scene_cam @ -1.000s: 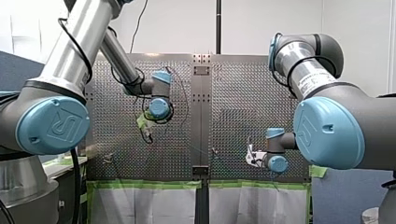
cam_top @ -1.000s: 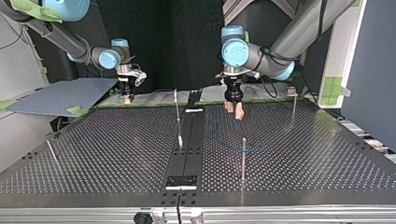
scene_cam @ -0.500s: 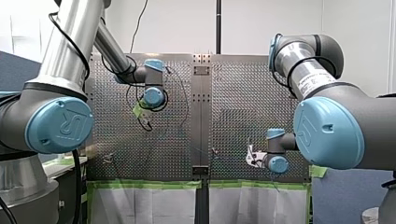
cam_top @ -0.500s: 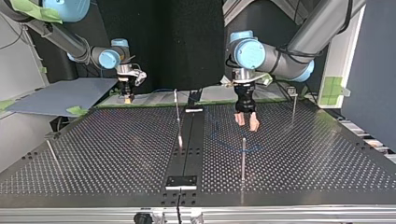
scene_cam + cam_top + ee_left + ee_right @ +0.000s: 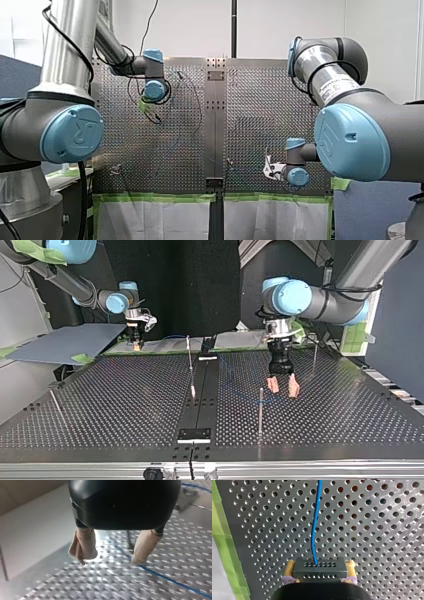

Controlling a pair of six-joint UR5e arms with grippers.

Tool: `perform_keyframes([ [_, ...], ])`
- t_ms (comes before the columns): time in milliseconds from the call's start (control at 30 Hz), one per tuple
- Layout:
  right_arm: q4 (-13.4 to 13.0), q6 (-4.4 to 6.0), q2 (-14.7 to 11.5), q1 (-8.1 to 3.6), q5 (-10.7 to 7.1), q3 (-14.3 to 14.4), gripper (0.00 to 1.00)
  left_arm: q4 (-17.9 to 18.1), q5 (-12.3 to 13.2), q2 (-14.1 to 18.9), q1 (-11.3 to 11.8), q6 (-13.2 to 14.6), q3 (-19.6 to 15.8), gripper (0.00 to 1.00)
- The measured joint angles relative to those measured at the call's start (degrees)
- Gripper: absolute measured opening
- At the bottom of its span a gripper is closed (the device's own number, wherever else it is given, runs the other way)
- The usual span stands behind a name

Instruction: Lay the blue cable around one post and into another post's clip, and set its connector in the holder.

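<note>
The thin blue cable (image 5: 245,394) lies on the perforated table (image 5: 125,405), curving past an upright post (image 5: 260,410). My left gripper (image 5: 283,387) hangs open just above the table beside that post, beige pads apart and nothing between them. In the left wrist view the cable (image 5: 170,578) runs under one fingertip (image 5: 140,560). My right gripper (image 5: 318,580) is shut on the dark connector (image 5: 318,568), yellow pads on both its sides, with the cable (image 5: 314,530) leading ahead from it. It stays low at the table's far edge (image 5: 136,345).
Other posts stand at the top view's middle (image 5: 189,357), right (image 5: 314,352) and left (image 5: 56,402). A dark central strip (image 5: 200,400) carries a small black block (image 5: 195,434) near the camera. Green tape (image 5: 222,542) lines the table's edge by the connector.
My left arm has swung toward the top view's right and nearer the camera, bringing its open gripper down by the post and cable. The right arm has not moved.
</note>
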Motion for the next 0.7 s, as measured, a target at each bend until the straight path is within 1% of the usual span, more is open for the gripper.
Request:
perform_keyframes([
  [67,0.01,0.00,0.01,0.00,-0.01,0.00,0.00,0.07,1.09,1.08,0.61,-1.10,0.00,1.00],
  [200,0.05,-0.05,0.04,0.00,-0.02,0.00,0.00,0.20,3.04,3.07,1.04,-3.08,-0.02,1.00],
  [467,0.03,-0.01,0.13,-0.09,-0.02,-0.01,0.00,0.22,7.06,7.00,0.31,-7.21,-0.51,1.00],
  [567,0.08,-0.01,0.17,-0.10,-0.02,-0.01,0.00,0.24,7.61,7.01,0.34,-8.73,-1.04,1.00],
  [633,0.16,-0.03,0.19,-0.10,-0.01,0.00,0.00,0.28,7.70,6.36,0.29,-9.75,-1.22,1.00],
  [700,0.22,-0.08,0.20,-0.05,0.02,-0.01,0.00,0.25,7.73,5.57,0.21,-10.14,-1.28,1.00],
])
